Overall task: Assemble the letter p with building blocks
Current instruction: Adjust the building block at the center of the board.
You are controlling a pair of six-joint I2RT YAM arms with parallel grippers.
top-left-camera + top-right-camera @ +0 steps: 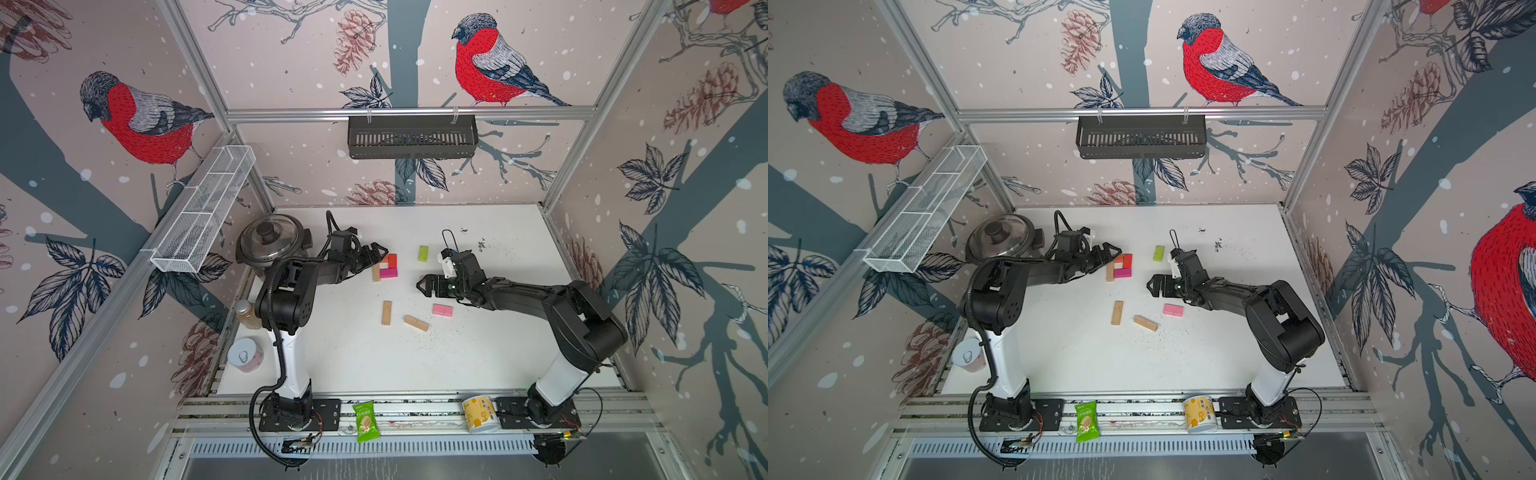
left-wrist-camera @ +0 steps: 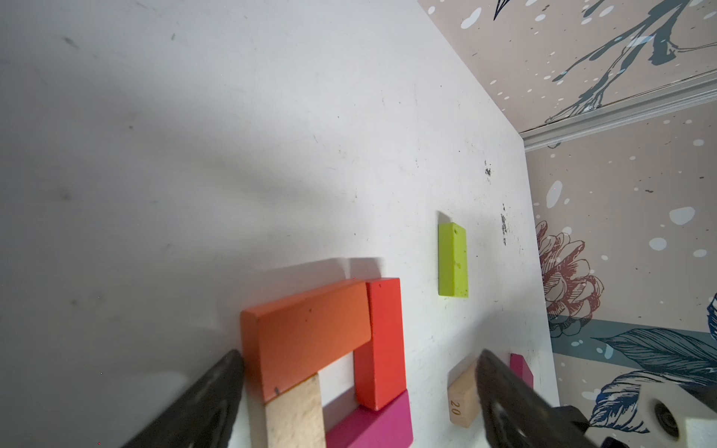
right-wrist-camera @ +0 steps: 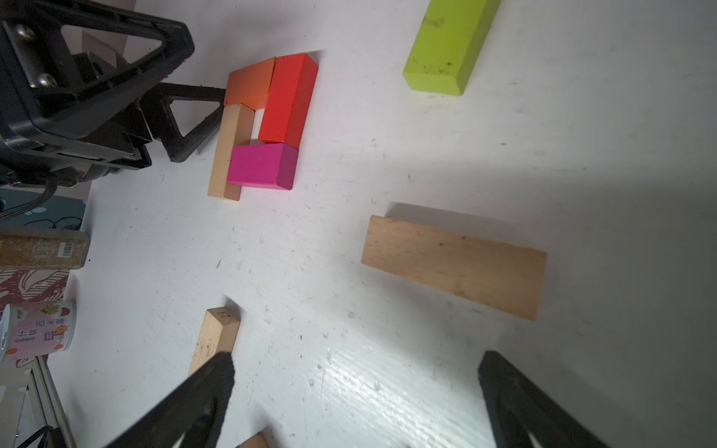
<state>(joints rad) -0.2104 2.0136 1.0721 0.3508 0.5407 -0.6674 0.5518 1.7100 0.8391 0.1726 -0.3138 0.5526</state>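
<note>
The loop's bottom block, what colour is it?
Magenta block, best seen in right wrist view.

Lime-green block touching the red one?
No, the lime-green block lies by itself, with a clear gap between it and the red block.

Showing bare grainy wood on tan block (image 3: 454, 265). Wearing smooth matt paint on red block (image 3: 287, 101). Gleaming faintly across scuffed tabletop (image 3: 388, 368).

tan stem (image 2: 295, 415) and magenta block (image 2: 372, 426) cut by frame edge, pink block (image 2: 522, 368) mostly behind left fingers (image 2: 504, 395)
</note>
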